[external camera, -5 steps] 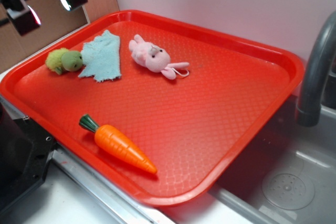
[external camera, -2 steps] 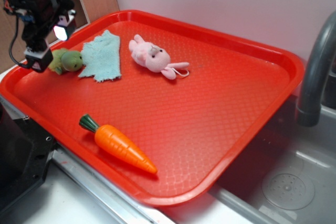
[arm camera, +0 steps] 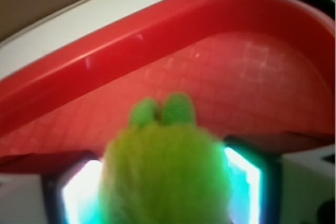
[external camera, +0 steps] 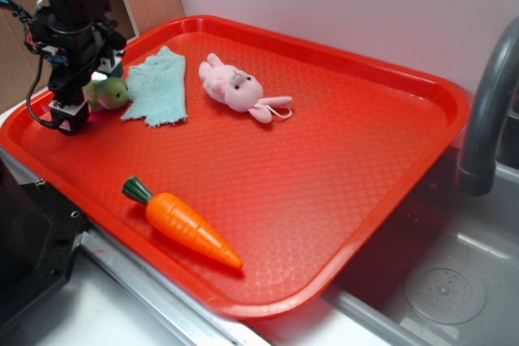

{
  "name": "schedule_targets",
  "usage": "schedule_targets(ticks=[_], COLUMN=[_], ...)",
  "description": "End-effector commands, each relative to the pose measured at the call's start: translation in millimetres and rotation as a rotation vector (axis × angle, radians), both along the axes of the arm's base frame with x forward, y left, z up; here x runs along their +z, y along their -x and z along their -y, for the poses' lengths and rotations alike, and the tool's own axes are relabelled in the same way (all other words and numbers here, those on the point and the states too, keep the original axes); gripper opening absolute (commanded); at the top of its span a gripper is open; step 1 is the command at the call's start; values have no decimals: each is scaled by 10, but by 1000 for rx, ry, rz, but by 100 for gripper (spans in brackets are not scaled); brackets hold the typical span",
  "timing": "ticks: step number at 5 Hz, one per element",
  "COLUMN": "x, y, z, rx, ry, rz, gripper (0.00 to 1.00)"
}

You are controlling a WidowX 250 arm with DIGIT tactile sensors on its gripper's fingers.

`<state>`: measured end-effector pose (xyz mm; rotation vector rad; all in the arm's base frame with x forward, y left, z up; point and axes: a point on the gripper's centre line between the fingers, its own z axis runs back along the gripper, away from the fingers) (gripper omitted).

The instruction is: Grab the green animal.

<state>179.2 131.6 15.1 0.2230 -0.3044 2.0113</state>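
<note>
The green animal (external camera: pixel 113 92) lies at the far left of the red tray (external camera: pixel 324 160), its olive head showing beside the arm. My gripper (external camera: pixel 87 96) is down over its fuzzy body with the jaws open on either side. In the wrist view the yellow-green plush (arm camera: pixel 165 166) fills the space between the two lit pads (arm camera: pixel 79 192), with a narrow gap on each side, and the tray rim (arm camera: pixel 131 56) lies beyond it.
A pale teal cloth (external camera: pixel 158 87) lies just right of the toy and a pink bunny (external camera: pixel 235 87) beyond that. An orange carrot (external camera: pixel 186 224) lies near the tray's front edge. A grey faucet (external camera: pixel 486 111) and sink (external camera: pixel 446 281) are at the right.
My gripper has come down from above the tray's left corner and now straddles the green animal. The toy, cloth, bunny and carrot have not moved.
</note>
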Motion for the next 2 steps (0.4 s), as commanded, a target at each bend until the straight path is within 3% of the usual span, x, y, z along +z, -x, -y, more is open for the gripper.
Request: schedule_targets(ticks=[1,2], x=[207,601], y=[39,-131], z=[-18,198], rx=[-37,-284], ry=[49,114], rz=[78,73], gripper=[0,0])
